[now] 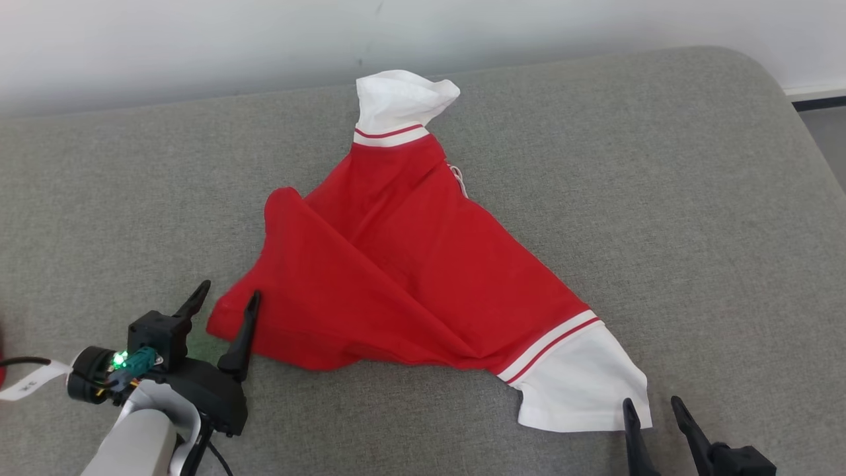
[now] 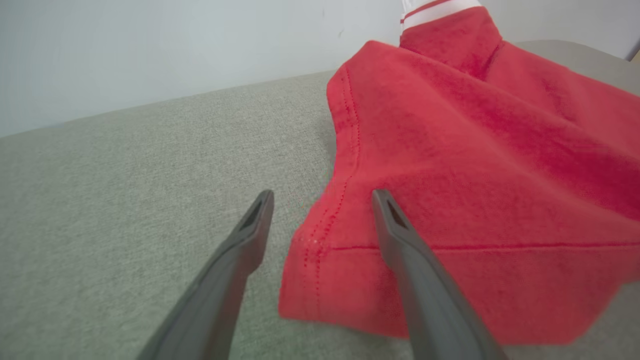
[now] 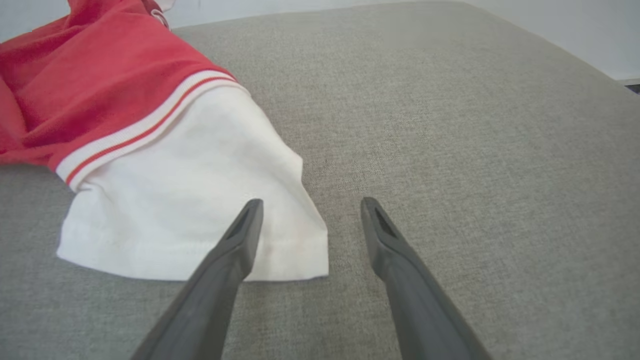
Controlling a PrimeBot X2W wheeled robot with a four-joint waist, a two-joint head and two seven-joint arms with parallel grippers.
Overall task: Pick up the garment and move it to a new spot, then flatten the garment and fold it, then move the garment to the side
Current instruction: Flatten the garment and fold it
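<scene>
The garment (image 1: 403,264) is a red shirt with white, red-striped sleeves, lying rumpled in a rough triangle on the grey padded surface (image 1: 661,198). My left gripper (image 1: 228,297) stands open at its near-left red corner. In the left wrist view that hem corner (image 2: 325,260) lies between the tips of the left gripper (image 2: 322,197), one finger over the cloth. My right gripper (image 1: 651,404) is open at the near-right white sleeve (image 1: 581,383). Seen from the right wrist, the right gripper (image 3: 310,205) straddles the white sleeve's (image 3: 200,200) corner.
A pale wall (image 1: 198,39) runs along the far edge of the grey surface. The surface's rounded right corner (image 1: 773,73) drops off to a dark floor strip (image 1: 819,102). Bare grey padding lies left and right of the garment.
</scene>
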